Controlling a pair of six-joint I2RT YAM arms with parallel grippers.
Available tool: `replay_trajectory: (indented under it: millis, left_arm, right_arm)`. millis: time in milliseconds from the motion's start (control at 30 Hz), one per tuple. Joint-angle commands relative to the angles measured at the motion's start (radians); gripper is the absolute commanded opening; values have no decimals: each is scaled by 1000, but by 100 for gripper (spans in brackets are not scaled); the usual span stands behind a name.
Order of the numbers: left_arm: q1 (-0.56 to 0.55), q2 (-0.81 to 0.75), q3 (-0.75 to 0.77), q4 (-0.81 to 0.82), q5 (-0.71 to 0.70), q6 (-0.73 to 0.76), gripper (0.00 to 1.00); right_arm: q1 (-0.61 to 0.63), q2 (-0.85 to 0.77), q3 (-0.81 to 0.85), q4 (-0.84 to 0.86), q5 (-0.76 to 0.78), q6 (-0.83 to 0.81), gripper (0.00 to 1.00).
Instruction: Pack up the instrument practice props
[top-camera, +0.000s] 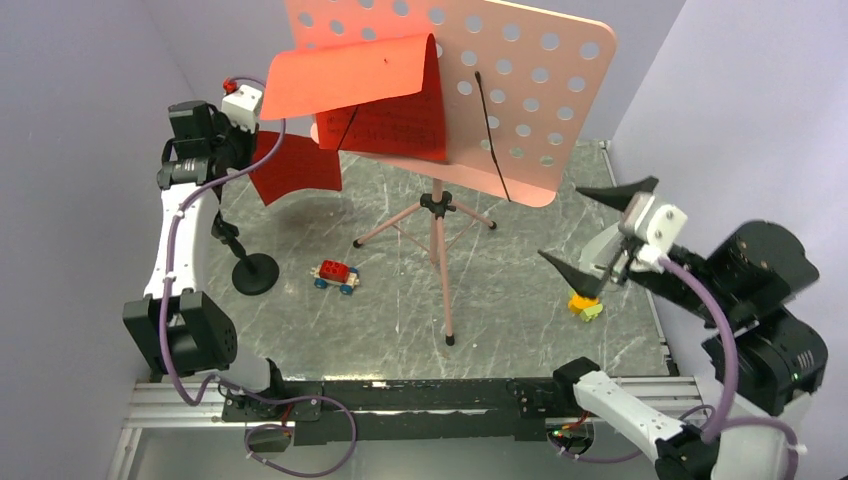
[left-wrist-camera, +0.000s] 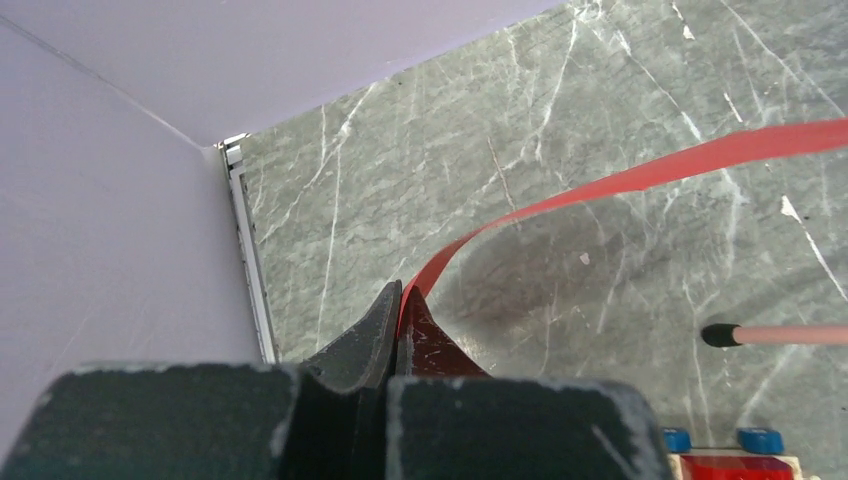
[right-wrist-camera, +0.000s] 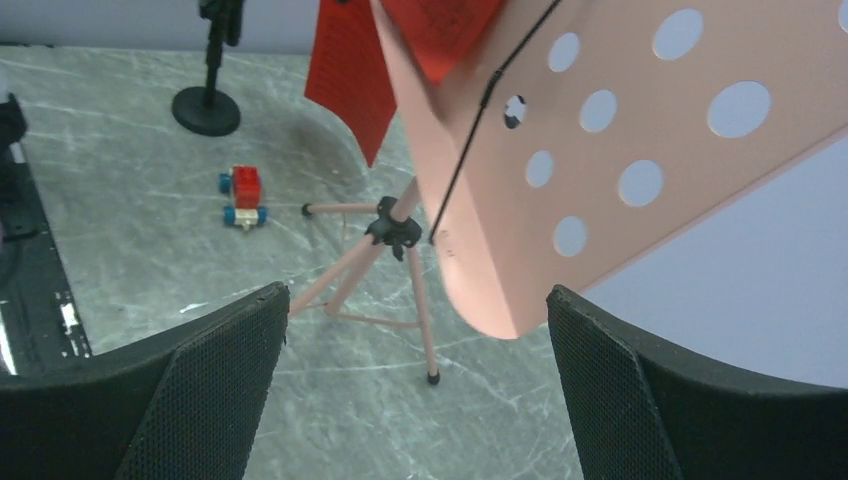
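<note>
The salmon-pink music stand (top-camera: 470, 90) stands mid-table on tripod legs (top-camera: 440, 260), its holed desk tilted. A red sheet of printed notes (top-camera: 400, 125) lies on the desk under a thin black wire, and a red leaf (top-camera: 345, 78) curls over above it. My left gripper (top-camera: 250, 145) is shut on the edge of a red sheet (top-camera: 295, 168) hanging left of the stand; in the left wrist view this sheet (left-wrist-camera: 600, 190) runs edge-on from the gripper (left-wrist-camera: 400, 296). My right gripper (top-camera: 597, 232) hangs open right of the stand. The desk's lower corner (right-wrist-camera: 500, 290) is just ahead of it (right-wrist-camera: 415, 335).
A small red toy car (top-camera: 335, 275) with blue wheels sits left of the tripod. A black round-based post (top-camera: 255, 272) stands below my left wrist. A yellow-green block (top-camera: 587, 307) lies under my right gripper. Lilac walls close in on both sides.
</note>
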Motion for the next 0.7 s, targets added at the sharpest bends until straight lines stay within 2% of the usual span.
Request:
replay_trajectory:
  millis: [0,133,267,433,667]
  left_arm:
    - [0,-112,40,-32,24,-28,1]
    - [0,-161,44,-58,29,-34,1]
    - [0,-182,30,-74,19,-20,1]
    - [-1,-180,-6,-73,13,12,1]
    - [-8,-62,26,-44,-31,28,1]
  right_arm:
    - [-2,-95,-67,-74,6,-6,99]
    - [-3,-198,-226,-37,100,5,98]
    - [-4,-258,-364,12,122,47,98]
    - [-7,-259,-431,101,114,42,98]
    - [-7,-250,-486,166,112,70,98]
